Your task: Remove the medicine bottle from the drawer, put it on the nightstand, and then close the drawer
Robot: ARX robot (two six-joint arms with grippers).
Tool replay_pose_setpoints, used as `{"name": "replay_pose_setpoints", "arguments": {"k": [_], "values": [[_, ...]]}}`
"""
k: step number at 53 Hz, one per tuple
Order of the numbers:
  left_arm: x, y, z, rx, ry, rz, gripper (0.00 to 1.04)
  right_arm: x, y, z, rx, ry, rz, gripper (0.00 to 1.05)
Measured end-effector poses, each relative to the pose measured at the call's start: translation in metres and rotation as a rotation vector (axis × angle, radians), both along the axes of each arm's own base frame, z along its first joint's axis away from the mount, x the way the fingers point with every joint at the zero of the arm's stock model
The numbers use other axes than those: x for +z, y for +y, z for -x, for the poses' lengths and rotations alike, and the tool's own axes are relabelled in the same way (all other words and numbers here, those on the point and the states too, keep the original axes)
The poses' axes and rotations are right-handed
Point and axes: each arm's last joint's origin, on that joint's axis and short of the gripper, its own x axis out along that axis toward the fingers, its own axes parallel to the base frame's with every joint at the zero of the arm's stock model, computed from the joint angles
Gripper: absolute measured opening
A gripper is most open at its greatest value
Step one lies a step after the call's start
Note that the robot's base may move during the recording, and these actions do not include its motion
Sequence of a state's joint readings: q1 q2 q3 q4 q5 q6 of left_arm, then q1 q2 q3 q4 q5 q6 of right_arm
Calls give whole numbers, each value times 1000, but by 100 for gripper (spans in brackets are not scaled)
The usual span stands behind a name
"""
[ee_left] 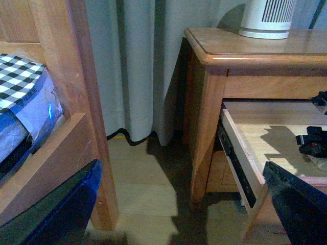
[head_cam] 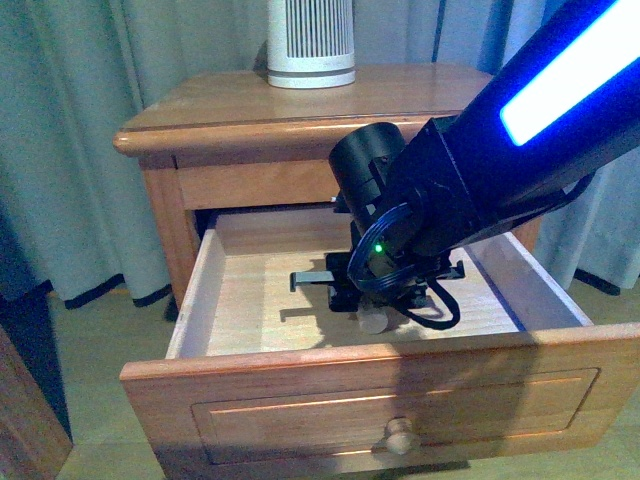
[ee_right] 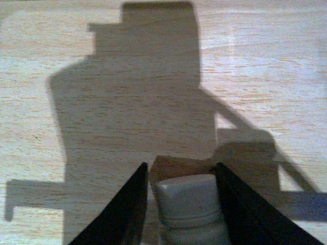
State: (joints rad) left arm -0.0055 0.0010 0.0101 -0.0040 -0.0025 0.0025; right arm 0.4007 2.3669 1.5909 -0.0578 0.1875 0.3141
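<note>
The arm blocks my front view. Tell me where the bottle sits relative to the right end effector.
Observer: In the right wrist view the medicine bottle sits between the two fingers of the right end effector, on the drawer floor.
Operator: Report the grip.
Observer: Both fingers flank the bottle closely. I cannot tell whether they are clamped on it.
Operator: Give me the left arm.
Observer: The left wrist view shows the left end effector open. It is outside the nightstand, off the drawer's side and over the floor.
</note>
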Motion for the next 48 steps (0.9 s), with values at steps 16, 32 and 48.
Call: {"name": "replay_pose_setpoints", "arguments": {"k": [16, 32, 48], "values": [[0, 0, 0, 0, 0, 0, 98, 74, -9, 21, -130, 6, -103, 29], [0, 0, 0, 0, 0, 0, 98, 180, -24, 48, -171, -117, -223, 29], [0, 0, 0, 0, 0, 0, 98, 256, -82, 3, -307, -381, -141, 29]]}}
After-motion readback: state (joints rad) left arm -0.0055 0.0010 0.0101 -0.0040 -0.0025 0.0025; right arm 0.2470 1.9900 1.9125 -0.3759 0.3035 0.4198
